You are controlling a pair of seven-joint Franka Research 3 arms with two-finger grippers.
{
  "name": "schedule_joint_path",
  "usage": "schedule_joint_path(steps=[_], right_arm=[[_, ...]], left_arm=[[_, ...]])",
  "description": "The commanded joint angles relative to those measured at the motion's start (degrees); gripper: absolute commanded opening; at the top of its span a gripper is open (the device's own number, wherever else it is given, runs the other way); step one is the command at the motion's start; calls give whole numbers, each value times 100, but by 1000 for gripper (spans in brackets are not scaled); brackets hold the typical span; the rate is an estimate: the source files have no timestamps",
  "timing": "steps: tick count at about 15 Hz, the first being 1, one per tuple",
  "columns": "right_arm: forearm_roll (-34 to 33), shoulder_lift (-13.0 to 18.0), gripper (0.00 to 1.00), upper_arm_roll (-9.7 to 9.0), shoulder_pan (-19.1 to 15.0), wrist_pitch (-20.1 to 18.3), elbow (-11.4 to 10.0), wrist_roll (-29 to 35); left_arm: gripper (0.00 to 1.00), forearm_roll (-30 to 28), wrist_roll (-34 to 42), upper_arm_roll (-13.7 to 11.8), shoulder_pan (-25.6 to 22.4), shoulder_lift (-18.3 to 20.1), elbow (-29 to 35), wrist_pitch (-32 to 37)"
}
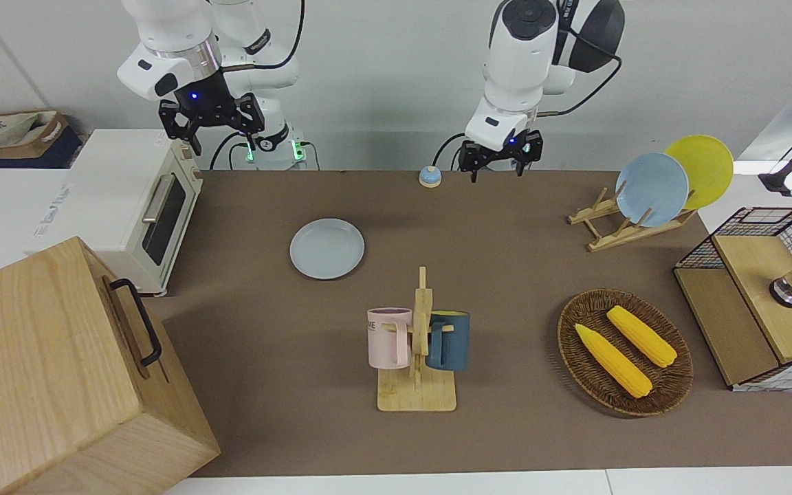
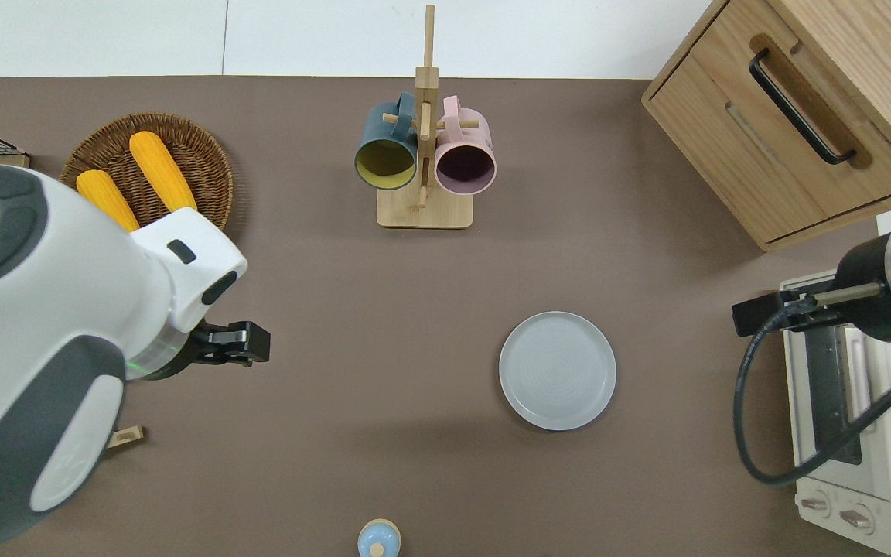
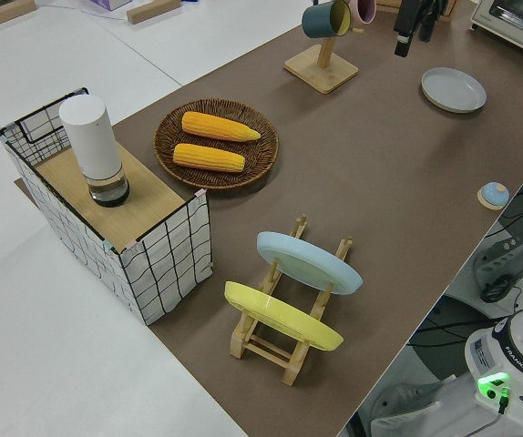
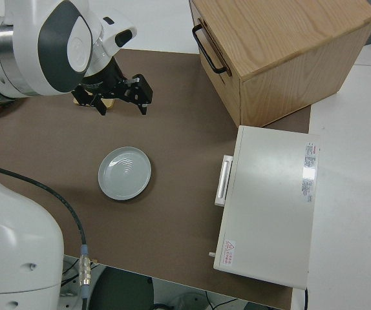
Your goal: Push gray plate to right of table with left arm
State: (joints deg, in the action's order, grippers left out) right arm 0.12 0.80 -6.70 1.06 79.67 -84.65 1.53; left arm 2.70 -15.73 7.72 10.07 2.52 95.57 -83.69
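The gray plate [image 1: 326, 248] lies flat on the brown surface [image 1: 506, 275], in the half toward the right arm's end, about midway between the edge nearest the robots and the opposite edge, near the toaster oven [image 1: 136, 206] but apart from it. Nothing touches it. The left pincer [image 1: 499, 155] hangs in the air with its fingers apart, well away from the plate, over bare surface toward the left arm's end. The right arm is parked, its pincer [image 1: 210, 117] spread apart and empty. A mug rack [image 1: 418, 357] with a pink and a dark blue mug stands farther from the robots than the plate.
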Motion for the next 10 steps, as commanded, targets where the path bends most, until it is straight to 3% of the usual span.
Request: schedule_joint_path(steps=[1,7,10], right_arm=[[59,17,983,-77,-115,-83,46,14],[59,17,983,-86,-115,-83,46,14],[59,17,983,-86,-115,-83,46,5]], left_arm=[[989,-32,1279,-121,-584,143,-13,151],[991,-32,2292,-814,-682,126,66,-41],[995,-85,2417,-1017,-700,134,233,-393]])
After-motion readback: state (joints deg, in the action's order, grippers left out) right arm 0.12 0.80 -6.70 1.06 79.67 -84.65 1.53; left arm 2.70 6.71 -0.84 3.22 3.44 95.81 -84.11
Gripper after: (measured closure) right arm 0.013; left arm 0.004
